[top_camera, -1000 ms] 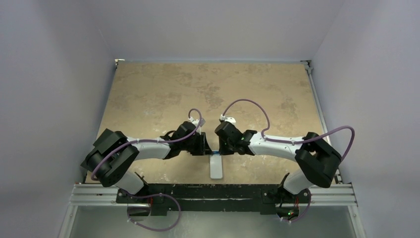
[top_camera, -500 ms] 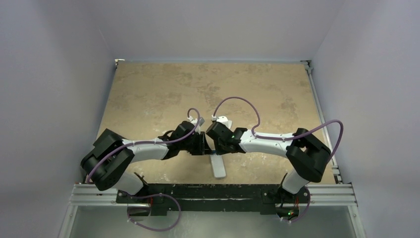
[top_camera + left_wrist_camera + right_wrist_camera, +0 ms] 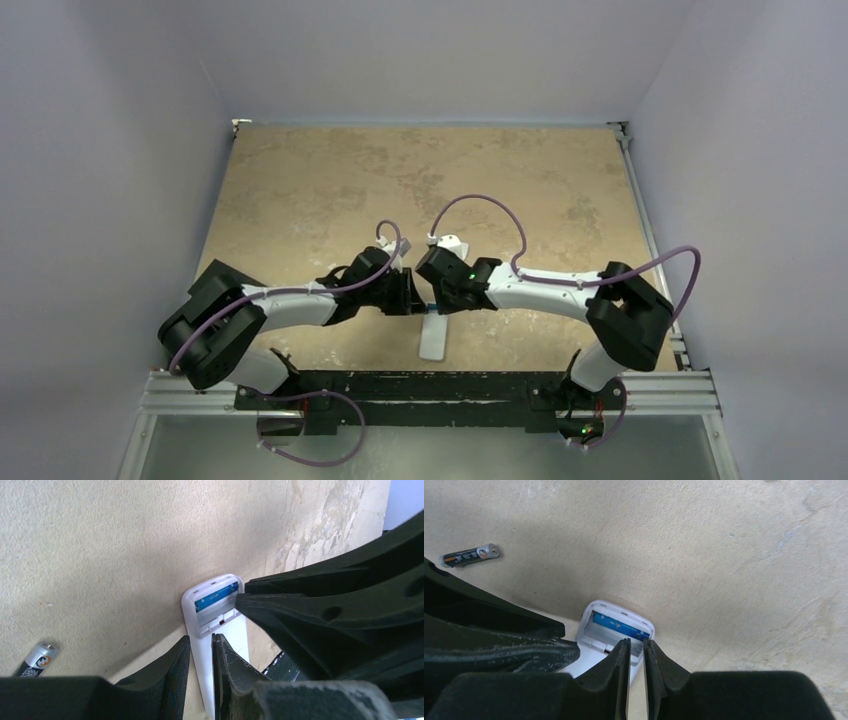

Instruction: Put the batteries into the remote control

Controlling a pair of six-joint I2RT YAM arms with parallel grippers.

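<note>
Blue battery (image 3: 619,625) sat in remote control (image 3: 190,615); black battery (image 3: 470,555) lay loose, unloaded. Right gripper (image 3: 636,646) parted slightly, empty; left gripper (image 3: 201,640) grip unclear.

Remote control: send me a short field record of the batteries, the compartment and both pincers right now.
remote control: on the table, battery compartment open
blue battery: seated in the slot at the remote's end
inner slot: looks empty
dark battery: loose on the table, apart from the remote
right pincer: slightly parted over the compartment, holding nothing
left pincer: narrow gap over the remote's body, grip unclear
</note>
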